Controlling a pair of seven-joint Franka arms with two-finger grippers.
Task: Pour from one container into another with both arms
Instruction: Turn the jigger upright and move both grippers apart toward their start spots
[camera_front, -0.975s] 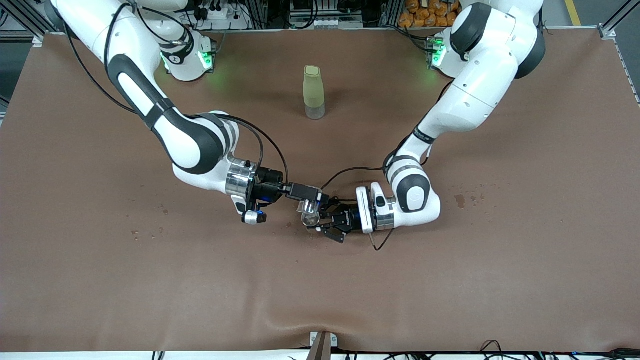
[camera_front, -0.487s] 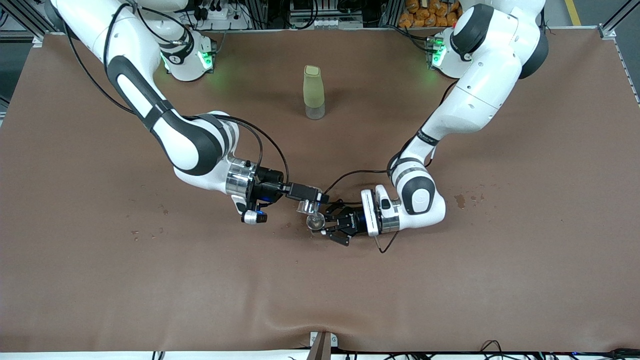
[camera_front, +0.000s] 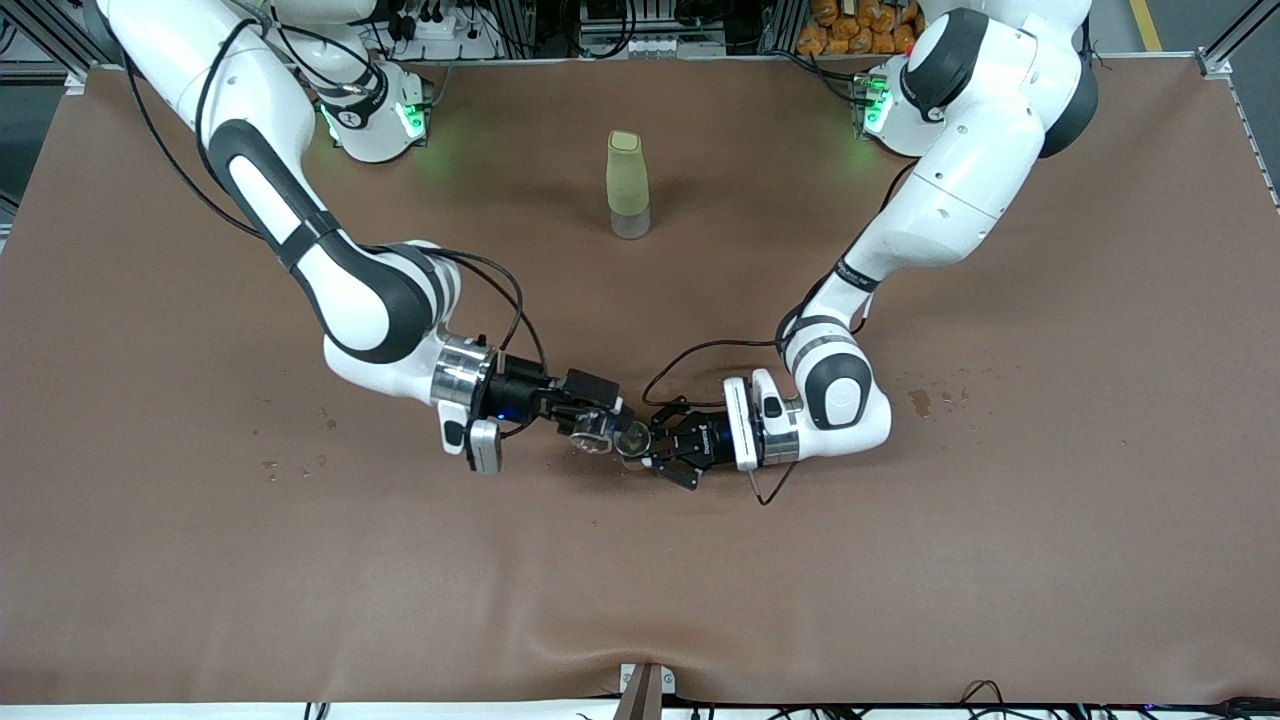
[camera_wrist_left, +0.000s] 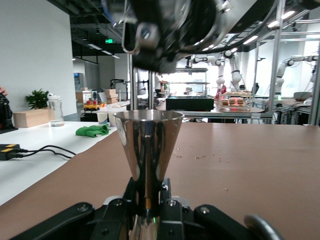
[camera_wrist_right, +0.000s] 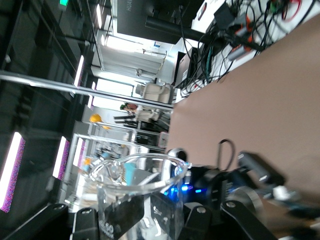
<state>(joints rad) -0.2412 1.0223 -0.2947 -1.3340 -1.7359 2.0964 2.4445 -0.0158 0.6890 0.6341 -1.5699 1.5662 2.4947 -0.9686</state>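
Lower and more tilted than a second ago, the glass cup now leans its rim right beside the jigger, so liquid can run straight across. Pinching the cup, the right gripper holds it over the table near the middle. Its partner, the left gripper, clamps the jigger's waist upright to catch the pour. A pale-green bottle stands farther from the front camera.

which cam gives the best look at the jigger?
Left wrist view: the jigger fills the centre, upright, waist clamped in the left gripper. In the front view the jigger is a small round rim beside the glass cup. Right wrist view: cup only, no clear jigger.
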